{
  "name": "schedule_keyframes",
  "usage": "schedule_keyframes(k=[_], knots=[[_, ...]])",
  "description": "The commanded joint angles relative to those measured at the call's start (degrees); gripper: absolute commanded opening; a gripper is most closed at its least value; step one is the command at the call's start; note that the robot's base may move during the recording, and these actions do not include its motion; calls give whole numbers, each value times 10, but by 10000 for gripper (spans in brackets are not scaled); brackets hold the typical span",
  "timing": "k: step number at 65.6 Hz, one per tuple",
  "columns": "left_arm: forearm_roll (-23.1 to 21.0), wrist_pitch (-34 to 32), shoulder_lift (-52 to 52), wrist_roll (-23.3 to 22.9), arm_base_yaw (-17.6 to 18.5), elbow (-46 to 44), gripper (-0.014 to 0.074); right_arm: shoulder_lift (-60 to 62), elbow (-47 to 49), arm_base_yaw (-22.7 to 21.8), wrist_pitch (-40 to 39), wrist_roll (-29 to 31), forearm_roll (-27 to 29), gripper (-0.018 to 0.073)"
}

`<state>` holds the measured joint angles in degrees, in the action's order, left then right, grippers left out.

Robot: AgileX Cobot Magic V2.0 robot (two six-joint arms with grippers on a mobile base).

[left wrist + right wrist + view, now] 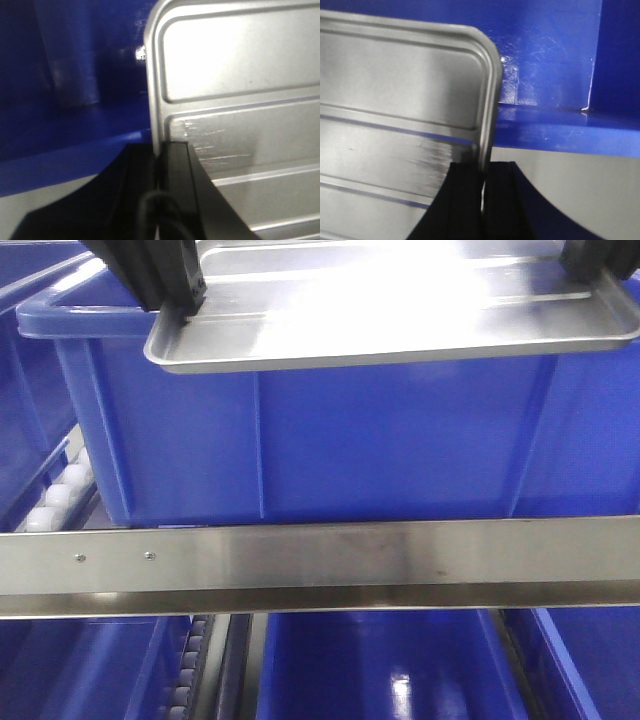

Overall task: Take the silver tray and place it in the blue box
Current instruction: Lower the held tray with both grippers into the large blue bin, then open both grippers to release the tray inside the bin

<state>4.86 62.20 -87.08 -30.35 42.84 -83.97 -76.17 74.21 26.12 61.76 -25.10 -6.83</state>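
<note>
left gripper (178,302): clamped on the left rim of the tray (400,335), close to the tray's front corner; jaws pinch the rim, one inside the tray and one outside.
right gripper (598,265): clamped on the tray's right rim, jaws astride it the same way (largely cut off in the front view).
casing: black on both, rising above the tray.

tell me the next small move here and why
Probably carry the silver tray a little further forward, kept level, before lowering. The left gripper and right gripper have their jaws shut on its short edges, but in the wrist views the near rim of the blue box lies about at the jaws, so the tray seems only partly over the opening.
</note>
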Motion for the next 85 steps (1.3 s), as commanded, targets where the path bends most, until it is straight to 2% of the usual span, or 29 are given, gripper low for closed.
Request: schedule_keyframes(k=[1, 29, 49, 57, 70, 85], knots=[[-3, 1, 19, 25, 5, -13, -105, 19, 18, -1, -50, 10, -17, 57], [-1, -11, 19, 25, 5, -23, -105, 19, 26, -1, -59, 11, -20, 57], [45, -30, -2, 31, 5, -151, -105, 20, 116, -5, -47, 11, -69, 57], [47, -28, -52, 41, 5, -222, -105, 9, 148, -22, -48, 14, -90, 57], [56, -36, -136, 44, 5, -298, -105, -37, 180, -69, -53, 37, -89, 57], [106, -62, -212, 44, 5, -323, -105, -115, 181, -101, -84, 37, -89, 57]])
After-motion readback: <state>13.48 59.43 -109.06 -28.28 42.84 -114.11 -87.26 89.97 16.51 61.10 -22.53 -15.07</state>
